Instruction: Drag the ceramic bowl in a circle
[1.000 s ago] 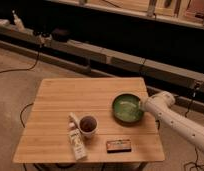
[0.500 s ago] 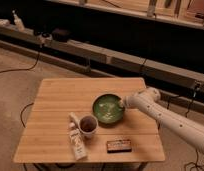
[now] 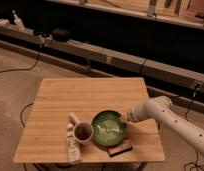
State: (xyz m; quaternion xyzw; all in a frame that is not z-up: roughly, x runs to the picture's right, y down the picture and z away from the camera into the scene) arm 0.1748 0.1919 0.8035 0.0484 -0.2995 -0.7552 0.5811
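The gripper [image 3: 129,118] meets the right rim of the ceramic bowl [image 3: 108,129]; whether it pinches the rim cannot be told. Just left of the bowl stands a white mug [image 3: 83,132], touching a tube [image 3: 73,139]. A dark flat box [image 3: 119,149] lies just below, on the wooden table [image 3: 90,97].

bowl [image 3: 109,129]: wide, shallow, round, glossy green inside with pale markings, dark rim
pose: sitting upright
place: lying on the worktop [image 3: 90,95] near its front edge
hand [image 3: 128,118]: at the bowl's right rim; whether it pinches the rim cannot be told
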